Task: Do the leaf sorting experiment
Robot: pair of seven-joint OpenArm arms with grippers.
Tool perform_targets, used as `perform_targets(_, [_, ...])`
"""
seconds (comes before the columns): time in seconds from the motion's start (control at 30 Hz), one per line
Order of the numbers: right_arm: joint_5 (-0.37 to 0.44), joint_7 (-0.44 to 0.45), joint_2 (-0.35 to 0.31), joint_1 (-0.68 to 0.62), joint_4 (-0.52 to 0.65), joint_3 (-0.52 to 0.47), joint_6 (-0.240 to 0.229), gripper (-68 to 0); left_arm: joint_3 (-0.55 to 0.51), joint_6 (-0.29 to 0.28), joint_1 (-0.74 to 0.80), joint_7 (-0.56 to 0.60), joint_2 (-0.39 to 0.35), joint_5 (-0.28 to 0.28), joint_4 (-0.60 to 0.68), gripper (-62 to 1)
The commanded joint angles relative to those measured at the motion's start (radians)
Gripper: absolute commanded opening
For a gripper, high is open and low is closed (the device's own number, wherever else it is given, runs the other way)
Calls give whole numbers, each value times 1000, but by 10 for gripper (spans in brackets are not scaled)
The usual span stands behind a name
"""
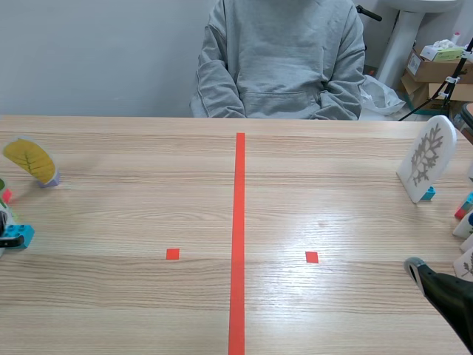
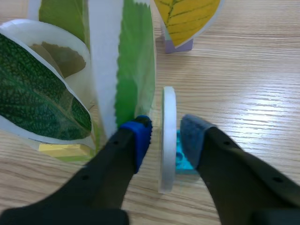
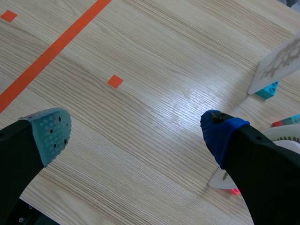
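Observation:
My left gripper [image 2: 166, 133] is open and straddles a white card [image 2: 168, 140] seen edge-on, standing on a cyan base [image 2: 183, 159]; narrow gaps show between the pads and the card. Beside it stand a dark green leaf card [image 2: 37, 93] on a yellow base [image 2: 61, 150] and a light green leaf card [image 2: 133, 61]. Ahead stands a yellow leaf card [image 2: 187, 18] [image 1: 29, 159] on a lilac base. My right gripper [image 3: 133, 131] hangs open over bare table, with nothing between its fingers. A white card with a pale leaf outline [image 1: 426, 157] [image 3: 281, 63] stands at the right on a cyan base.
A person in a grey hoodie [image 1: 281, 59] sits across the table. More cards on coloured bases [image 1: 464, 214] crowd the right edge, one close to my right finger [image 3: 220, 180]. An orange-red tape line [image 1: 238, 237] splits the table. My right arm [image 1: 447, 296] lies low at the front right.

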State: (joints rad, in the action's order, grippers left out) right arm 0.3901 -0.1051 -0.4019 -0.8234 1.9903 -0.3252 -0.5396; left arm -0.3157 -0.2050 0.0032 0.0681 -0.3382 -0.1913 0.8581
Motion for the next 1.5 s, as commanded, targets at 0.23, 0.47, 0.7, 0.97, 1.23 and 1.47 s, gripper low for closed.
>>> perform_targets(0.23, [7,18,-6,12,10,-8,0,-111,-3,1,46,18,-12,-7,45,-152])
perform_targets(0.47, [7,18,-6,12,10,-8,0,-111,-21,1,231,42,-11,-7,221,-152])
perform_targets(0.7, [7,15,-6,24,10,-8,0,-111,-35,-26,488,40,-11,-7,515,-152])
perform_targets(0.97, [8,15,-6,29,10,-8,-4,-111,-34,-190,749,-18,-12,-11,909,-152])
perform_targets(1.23, [45,16,-9,29,10,-8,-11,-111,-34,-221,878,-73,-12,-64,1150,-152])
perform_targets(1.47, [45,16,-9,29,10,-8,-11,-111,-34,-248,880,-71,-12,-64,1159,-153])
